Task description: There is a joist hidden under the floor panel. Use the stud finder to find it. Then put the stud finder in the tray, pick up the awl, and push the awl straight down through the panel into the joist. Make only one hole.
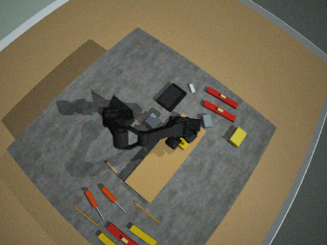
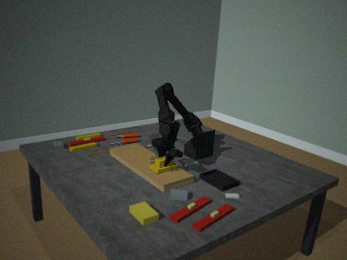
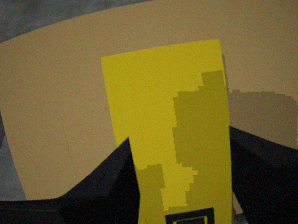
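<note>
The yellow stud finder point(image 1: 183, 143) point(image 2: 161, 167) point(image 3: 145, 100) is between the fingers of my gripper point(image 3: 174, 134), which is shut on it. It appears to rest flat on the tan floor panel point(image 1: 152, 178) point(image 2: 134, 158) point(image 3: 45, 100), toward the panel's tray-side end. Its dark-framed window is cut off at the bottom of the wrist view. The black tray point(image 1: 179, 102) point(image 2: 211, 181) is empty, beyond that end of the panel. A thin tool with a tan handle point(image 1: 111, 167), perhaps the awl, lies beside the panel's far end. The joist is hidden.
Near the tray are a grey block point(image 1: 207, 121) point(image 2: 179, 195), a white piece point(image 1: 191, 88) point(image 2: 232, 195), two red levels point(image 1: 223, 97) point(image 1: 218, 110) and a yellow block point(image 1: 237, 136) point(image 2: 144, 213). Orange screwdrivers point(image 1: 91, 197) point(image 1: 109, 194) and several other tools lie past the panel's other end.
</note>
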Tool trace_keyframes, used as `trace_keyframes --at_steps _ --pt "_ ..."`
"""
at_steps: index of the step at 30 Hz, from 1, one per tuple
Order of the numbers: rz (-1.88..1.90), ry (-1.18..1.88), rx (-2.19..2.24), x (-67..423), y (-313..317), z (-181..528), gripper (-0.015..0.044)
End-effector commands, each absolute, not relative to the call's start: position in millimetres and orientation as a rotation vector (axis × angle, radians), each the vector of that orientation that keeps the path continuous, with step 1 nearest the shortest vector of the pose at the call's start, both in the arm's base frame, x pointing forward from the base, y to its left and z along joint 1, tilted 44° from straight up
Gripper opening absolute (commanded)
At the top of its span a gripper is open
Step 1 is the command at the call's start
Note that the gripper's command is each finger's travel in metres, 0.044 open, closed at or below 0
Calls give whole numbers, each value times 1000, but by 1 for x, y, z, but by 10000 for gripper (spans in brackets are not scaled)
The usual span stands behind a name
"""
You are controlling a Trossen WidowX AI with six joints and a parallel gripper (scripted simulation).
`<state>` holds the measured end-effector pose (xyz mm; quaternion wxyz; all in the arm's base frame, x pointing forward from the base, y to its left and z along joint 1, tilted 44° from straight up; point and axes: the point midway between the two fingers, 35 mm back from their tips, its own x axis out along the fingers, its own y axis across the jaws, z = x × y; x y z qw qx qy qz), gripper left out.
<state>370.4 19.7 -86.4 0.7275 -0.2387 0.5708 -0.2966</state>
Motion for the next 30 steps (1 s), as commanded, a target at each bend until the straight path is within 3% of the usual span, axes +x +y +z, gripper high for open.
trace_keyframes --at_steps 1,30 --pt "-652 1263 -521 371 24 -91 0" --pt "-650 1262 -518 377 52 -117 0"
